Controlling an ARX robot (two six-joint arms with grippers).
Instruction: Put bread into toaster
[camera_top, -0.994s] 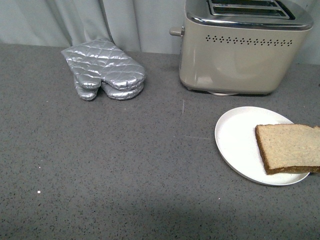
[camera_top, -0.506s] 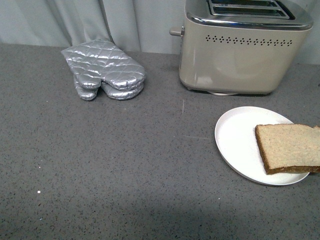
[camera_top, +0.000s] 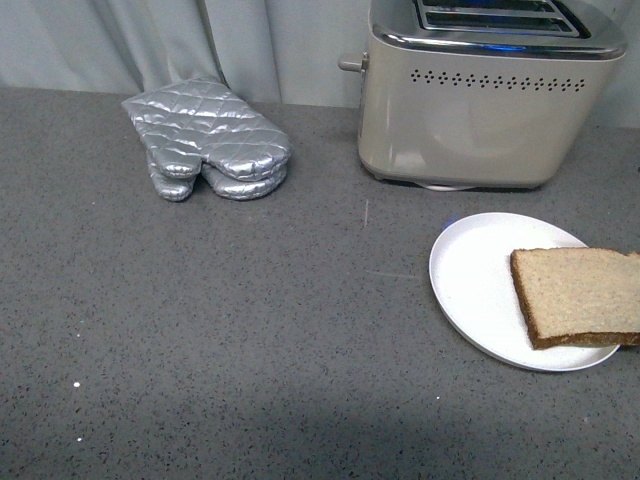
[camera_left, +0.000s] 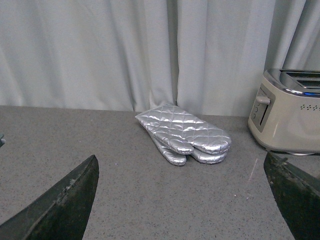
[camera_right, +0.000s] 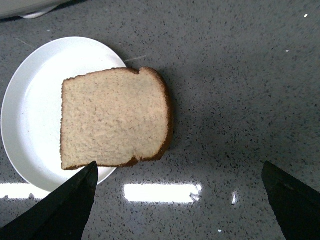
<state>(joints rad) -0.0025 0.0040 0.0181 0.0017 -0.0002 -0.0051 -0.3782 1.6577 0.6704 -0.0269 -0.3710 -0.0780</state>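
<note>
Counted near to far: one counter (camera_top: 250, 330), one plate (camera_top: 470, 280), one slice of bread (camera_top: 578, 296), one oven mitt (camera_top: 205, 140) bundle, one toaster (camera_top: 480, 110), one curtain (camera_top: 150, 40). Could not tell whether oven mitt was single or two stacked.

Counter: flat, grey, speckled like stone, glossy with bright glare patches in right wrist view. Plate: round, smooth, white, sat at near right of counter. Bread: flat, squarish, light-brown porous crumb, darker crust, rounded top. Lay flat on right part of plate, rounded end hanging past rim over counter, apart from toaster. Oven mitt: silver, shiny, quilted in diamonds, lay flat at far left, well apart from plate. Toaster: boxy, beige-cream body, chrome top with two slots, two rows of small vent holes, knobbed lever on left side. Stood upright at far right, behind plate and not touching it. Curtain: pale grey cloth, soft vertical folds, hung along back edge.

Pose, left gripper (camera_left: 180, 156): held low and about level, faced across counter toward oven mitt and toaster. Two dark left fingers (camera_left: 65, 200) spread wide, gripped nothing. Pose, right gripper (camera_right: 179, 163): pointed down at a slant above bread and plate, clear of both. Two dark right fingers (camera_right: 65, 205) spread wide, gripped nothing.
</note>
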